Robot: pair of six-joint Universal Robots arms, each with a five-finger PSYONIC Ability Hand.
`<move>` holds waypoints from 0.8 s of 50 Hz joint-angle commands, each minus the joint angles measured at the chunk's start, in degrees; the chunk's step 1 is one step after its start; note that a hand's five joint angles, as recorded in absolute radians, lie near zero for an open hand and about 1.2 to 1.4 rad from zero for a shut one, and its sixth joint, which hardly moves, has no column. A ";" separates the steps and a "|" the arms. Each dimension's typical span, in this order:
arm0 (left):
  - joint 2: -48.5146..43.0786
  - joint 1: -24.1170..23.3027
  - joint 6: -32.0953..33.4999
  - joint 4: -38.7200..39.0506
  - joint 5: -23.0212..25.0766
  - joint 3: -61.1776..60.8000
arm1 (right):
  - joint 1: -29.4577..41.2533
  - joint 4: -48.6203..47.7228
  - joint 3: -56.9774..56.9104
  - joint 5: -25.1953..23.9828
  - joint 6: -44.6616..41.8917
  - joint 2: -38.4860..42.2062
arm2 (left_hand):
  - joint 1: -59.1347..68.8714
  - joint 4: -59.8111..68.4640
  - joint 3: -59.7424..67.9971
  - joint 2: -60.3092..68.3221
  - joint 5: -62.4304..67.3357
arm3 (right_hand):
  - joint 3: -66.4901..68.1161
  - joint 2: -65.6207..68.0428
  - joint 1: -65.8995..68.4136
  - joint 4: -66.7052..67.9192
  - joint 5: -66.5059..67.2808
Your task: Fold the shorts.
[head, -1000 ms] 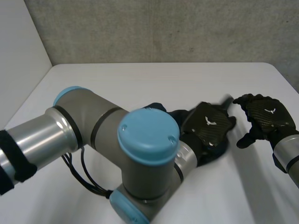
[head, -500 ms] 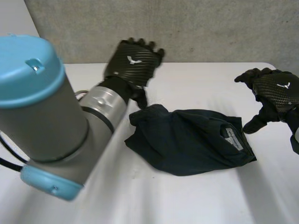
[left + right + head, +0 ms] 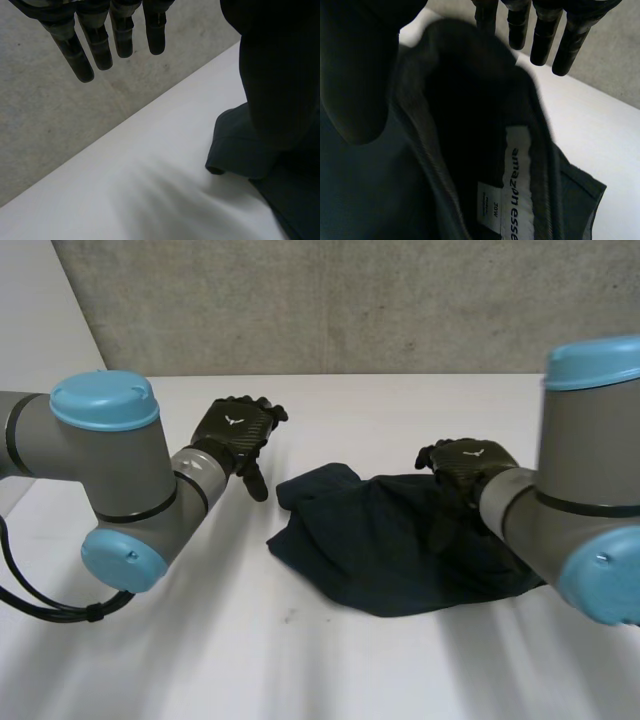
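The dark navy shorts lie bunched in a rough heap on the white table, right of centre. My left hand is open, off the cloth and just left of the heap's upper left corner. In the left wrist view its straight fingers hang over bare table beside a corner of the shorts. My right hand is open over the heap's upper right part. In the right wrist view its fingers reach straight past the open waistband, where a white label shows.
A grey concrete wall runs behind the table's far edge. A white wall stands at the far left. Bare table lies in front of the shorts. My right arm is bulky at the near right.
My left arm swung off the shorts to the left and its hand opened. My right hand moved left from beside the heap to above its waistband end.
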 commanded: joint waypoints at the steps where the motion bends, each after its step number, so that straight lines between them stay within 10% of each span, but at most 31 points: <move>1: -3.04 2.25 -0.58 0.35 6.76 1.15 | 0.81 0.29 -6.24 2.78 -4.74 6.58 | -0.49 0.25 -0.14 0.49 0.82 | 52.38 51.85 52.69 51.11 50.83; 2: -3.92 2.25 -0.40 0.26 7.30 1.51 | 1.25 0.21 -6.24 2.87 -5.01 6.49 | -0.49 0.25 -0.14 0.49 0.82 | 67.46 66.93 67.77 66.18 65.91; 16: -12.37 -0.47 0.04 0.08 10.29 8.19 | 2.22 -1.55 -0.44 -1.52 -12.04 -7.74 | 5.03 5.77 5.38 6.01 6.34 | 67.61 67.08 67.92 66.34 66.06; 21: -13.86 -1.26 0.39 -0.09 8.80 12.66 | 2.31 -1.64 1.14 -1.35 -15.63 -11.77 | 60.72 61.46 61.07 61.70 62.03 | 67.61 67.08 67.92 66.34 66.06; 24: -13.07 -1.18 0.39 -0.62 6.96 13.55 | 1.52 -1.90 1.32 -1.34 -18.09 -15.46 | 65.09 65.83 65.44 66.07 66.40 | 67.61 67.08 67.92 66.34 66.06; 40: 34.64 2.69 -0.31 -0.45 -4.12 3.80 | 1.34 -16.75 -3.95 -5.12 -20.92 -30.33 | 65.09 65.83 65.44 66.07 66.40 | 67.61 67.08 67.92 66.34 66.06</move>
